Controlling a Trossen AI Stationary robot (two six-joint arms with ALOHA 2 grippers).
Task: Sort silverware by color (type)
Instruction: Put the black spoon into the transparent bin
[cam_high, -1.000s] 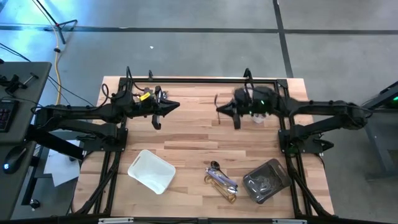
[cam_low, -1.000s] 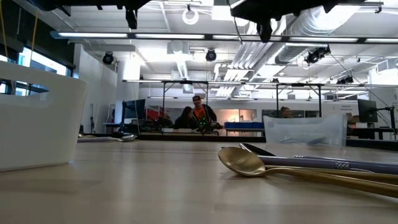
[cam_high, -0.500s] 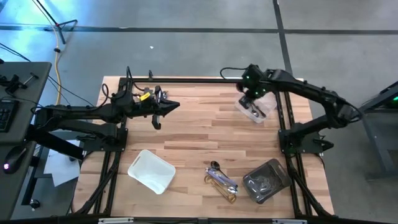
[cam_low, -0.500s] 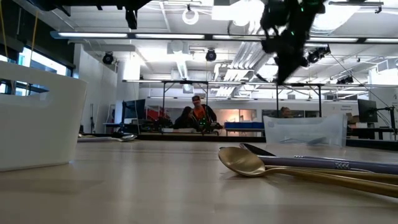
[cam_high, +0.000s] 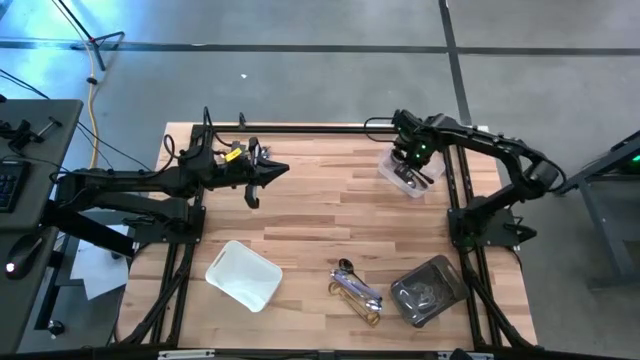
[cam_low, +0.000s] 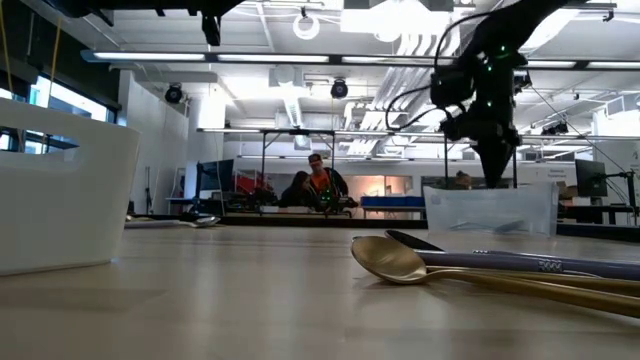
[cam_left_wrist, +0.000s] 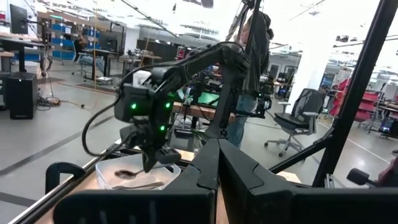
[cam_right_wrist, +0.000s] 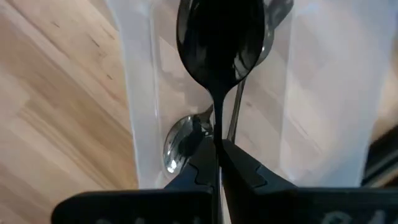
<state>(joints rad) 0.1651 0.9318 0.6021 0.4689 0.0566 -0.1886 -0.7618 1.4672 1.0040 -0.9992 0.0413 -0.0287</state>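
Observation:
My right gripper (cam_high: 410, 163) points down over a clear tray (cam_high: 388, 170) at the table's far right and is shut on a dark spoon (cam_right_wrist: 221, 37). Silver spoons (cam_right_wrist: 180, 146) lie in that tray. More silverware, a gold spoon (cam_low: 400, 262) and a dark one (cam_low: 480, 258), lies in a pile (cam_high: 357, 290) on the near part of the table. My left gripper (cam_high: 265, 172) hovers shut and holds nothing over the far left part. My right gripper pinches the dark spoon's thin handle (cam_right_wrist: 217, 124) between its two fingers from above, pointing down. The spoon is about level in the fingers, bowl end out to the side, over the inside of the clear tray. Whether the bowl touches the tray I cannot tell.
A white tray (cam_high: 243, 273) stands near the front left. A grey tray (cam_high: 430, 290) with utensils sits at the front right. Bare wood lies between the arms in the middle. People show in the room beyond the table.
My right gripper has swung from the table's middle toward the far right corner with the dark spoon. It has tipped from level to pointing down and sunk toward the clear tray. The spoon is now held about level over that tray.

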